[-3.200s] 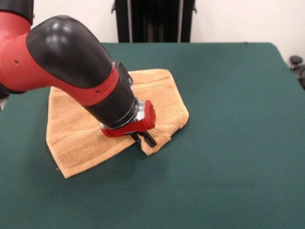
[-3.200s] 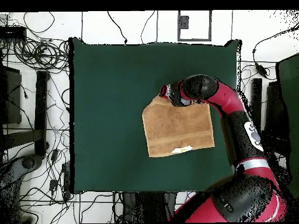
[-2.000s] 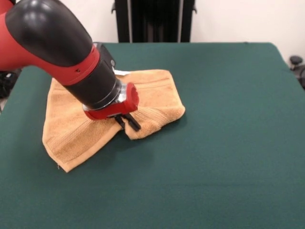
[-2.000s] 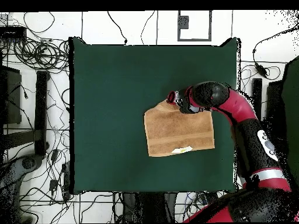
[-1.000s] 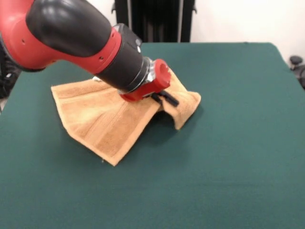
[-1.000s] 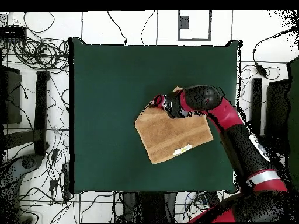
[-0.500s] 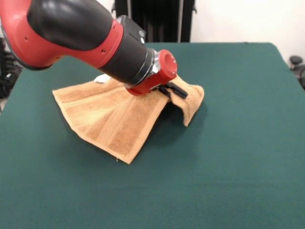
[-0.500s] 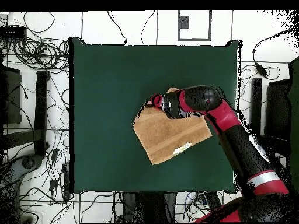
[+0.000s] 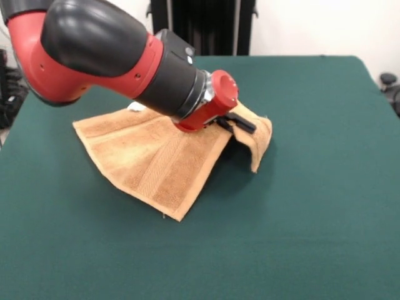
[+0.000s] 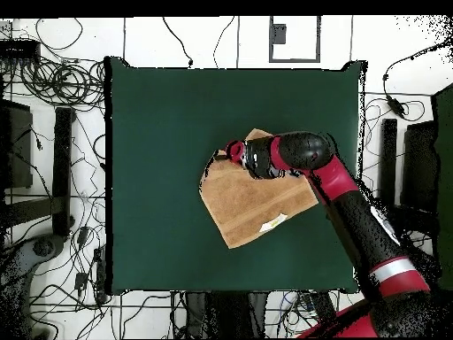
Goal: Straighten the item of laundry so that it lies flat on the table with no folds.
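Observation:
The item of laundry (image 9: 156, 156) is a tan-orange towel lying mostly spread on the green table (image 9: 312, 200), with one woven band showing near its front corner. My gripper (image 9: 240, 123) is shut on its right edge and holds that part lifted, so a flap hangs down folded beside the black fingers (image 9: 245, 125). From above, the item of laundry (image 10: 252, 199) sits skewed right of the middle of the table (image 10: 159, 133). There the gripper (image 10: 228, 152) is at its upper left corner, and a small white tag (image 10: 272, 221) lies near its lower edge. The arm covers the towel's far side.
A black stand (image 9: 200, 28) rises behind the table's far edge. In the overhead view, tangled cables (image 10: 53, 88) lie on the floor to the left of the table, and more run along its other sides.
The arm has carried the held towel edge rightward in the front view. The whole towel slid and turned with it, and its front corner now points further right.

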Action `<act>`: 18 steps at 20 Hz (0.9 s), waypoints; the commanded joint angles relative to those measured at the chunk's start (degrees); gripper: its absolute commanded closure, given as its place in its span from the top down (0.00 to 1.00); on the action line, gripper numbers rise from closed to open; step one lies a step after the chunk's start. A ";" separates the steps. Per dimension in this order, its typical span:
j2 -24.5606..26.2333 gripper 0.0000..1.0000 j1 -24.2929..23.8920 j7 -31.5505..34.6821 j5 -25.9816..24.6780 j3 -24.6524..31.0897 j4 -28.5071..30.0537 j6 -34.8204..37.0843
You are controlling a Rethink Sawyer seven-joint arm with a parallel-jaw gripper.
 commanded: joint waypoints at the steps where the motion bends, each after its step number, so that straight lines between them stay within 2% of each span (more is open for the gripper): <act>1: 3.91 0.00 1.68 -8.25 -1.05 5.30 1.78 -5.35; 5: 7.10 0.00 0.35 -10.89 -1.96 6.94 1.62 -6.98; 11: 13.60 0.00 -0.33 -17.34 -3.32 8.43 -2.24 -6.38; 18: 16.26 0.00 -1.17 -18.56 -4.66 10.53 -3.87 -4.12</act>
